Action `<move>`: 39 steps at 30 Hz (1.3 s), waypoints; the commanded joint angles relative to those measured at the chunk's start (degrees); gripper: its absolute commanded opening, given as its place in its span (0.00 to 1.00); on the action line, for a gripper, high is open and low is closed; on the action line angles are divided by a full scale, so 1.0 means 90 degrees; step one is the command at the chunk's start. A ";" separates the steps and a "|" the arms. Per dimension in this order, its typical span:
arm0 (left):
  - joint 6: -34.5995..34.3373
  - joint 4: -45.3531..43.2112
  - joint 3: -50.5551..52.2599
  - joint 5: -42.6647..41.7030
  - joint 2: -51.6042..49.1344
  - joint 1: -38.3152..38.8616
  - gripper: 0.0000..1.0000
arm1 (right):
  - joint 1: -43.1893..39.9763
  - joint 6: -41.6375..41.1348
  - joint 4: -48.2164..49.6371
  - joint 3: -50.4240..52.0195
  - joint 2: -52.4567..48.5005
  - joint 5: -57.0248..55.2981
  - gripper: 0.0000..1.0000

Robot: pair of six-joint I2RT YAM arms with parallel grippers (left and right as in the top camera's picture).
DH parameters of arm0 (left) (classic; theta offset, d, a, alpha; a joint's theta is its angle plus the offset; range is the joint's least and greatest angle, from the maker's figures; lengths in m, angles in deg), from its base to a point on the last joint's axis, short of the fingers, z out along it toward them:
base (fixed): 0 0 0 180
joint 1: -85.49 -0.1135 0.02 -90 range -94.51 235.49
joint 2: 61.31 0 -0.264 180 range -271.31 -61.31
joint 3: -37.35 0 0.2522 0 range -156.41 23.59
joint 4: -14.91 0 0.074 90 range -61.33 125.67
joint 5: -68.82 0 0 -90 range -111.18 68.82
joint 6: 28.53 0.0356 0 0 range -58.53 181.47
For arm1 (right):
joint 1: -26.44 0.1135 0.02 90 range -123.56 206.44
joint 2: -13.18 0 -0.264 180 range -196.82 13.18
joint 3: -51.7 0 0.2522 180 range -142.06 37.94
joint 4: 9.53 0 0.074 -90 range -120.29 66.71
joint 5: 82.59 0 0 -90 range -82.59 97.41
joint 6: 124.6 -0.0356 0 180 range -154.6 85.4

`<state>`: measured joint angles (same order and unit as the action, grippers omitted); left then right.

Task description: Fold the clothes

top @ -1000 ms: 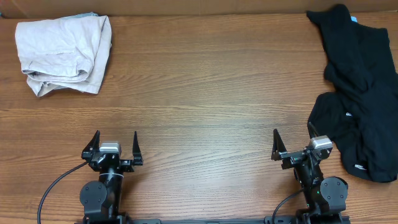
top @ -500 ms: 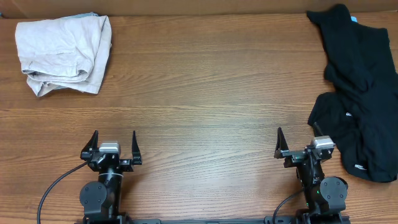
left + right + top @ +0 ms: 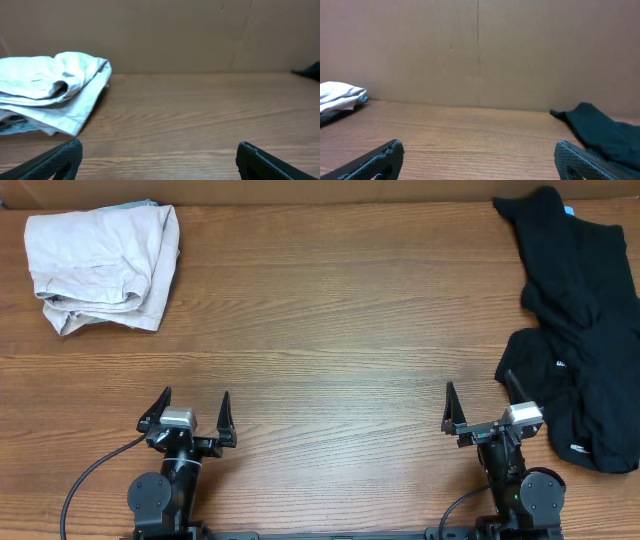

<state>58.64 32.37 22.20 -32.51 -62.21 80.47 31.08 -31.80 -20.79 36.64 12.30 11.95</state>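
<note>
Wooden tabletop (image 3: 330, 330) fills the scene, and we start at its near edge, where both arms sit low. Our left gripper (image 3: 192, 412) and right gripper (image 3: 478, 408) each stand with jaws spread wide, holding nothing and touching no cloth. We judge this the ready pose ahead of a first reach, with folding not yet begun.

Just beside the right gripper, along the table's right side, lies the heap of black T-shirts (image 3: 580, 330), crumpled and running from the arm up to the far edge. White logo text (image 3: 578, 448) shows on its near end, a small white tag (image 3: 560, 363) a little farther up, and a light-blue piece (image 3: 569, 211) peeks out at the far end. Well apart, in the far left corner, a pale beige folded garment (image 3: 100, 265) rests, seemingly set aside. The broad bare middle looks to us like room for spreading a shirt flat.

Only the overhead view gives this whole layout. The left wrist camera, low over the wood, shows instead the beige garment's stacked layers, a grey-blue layer (image 3: 12, 125) beneath them, and the plain brown wall (image 3: 175, 35) behind. The right wrist camera catches the black cloth as a low hump at right, without logo or tag.
</note>
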 commanded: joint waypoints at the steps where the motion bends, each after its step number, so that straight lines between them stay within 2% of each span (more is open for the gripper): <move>1: -0.0449 -0.0117 -0.0364 -0.0301 0.0070 -0.0024 1.00 | 0.0024 -0.0002 -0.0002 -0.0568 0.0056 0.0126 1.00; 10: -0.0449 -0.0107 -0.1455 -0.0425 -0.0614 -0.0024 1.00 | 0.0022 -0.0005 -0.1025 -0.2052 0.0053 0.0124 1.00; 19: -0.0449 0.0270 -0.3235 -0.1396 -0.2924 -0.0024 1.00 | 0.0022 -0.0342 -0.2482 -0.3745 -0.0554 0.0107 1.00; 24: -0.0299 0.1324 -0.4731 -0.1841 -0.4167 -0.0024 1.00 | 0.0022 -0.0345 -0.3252 -0.4680 -0.1513 0.0109 1.00; 31: 0.0396 0.3264 -0.6630 -0.1858 -0.5578 -0.0024 1.00 | 0.0022 -0.0699 -0.4405 -0.6003 -0.3271 0.0194 1.00; 35: 0.0631 0.3876 -0.7108 -0.1690 -0.6186 -0.0024 1.00 | 0.0022 -0.0697 -0.5270 -0.6829 -0.4546 0.0517 1.00; 39: 0.0899 0.3951 -0.7108 -0.1693 -0.6504 -0.0024 1.00 | 0.0022 -0.0695 -0.5685 -0.7198 -0.5348 0.0556 1.00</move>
<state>62.73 67.45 -40.33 -47.74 -118.49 80.47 31.08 -37.61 -70.60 -24.69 -31.02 15.62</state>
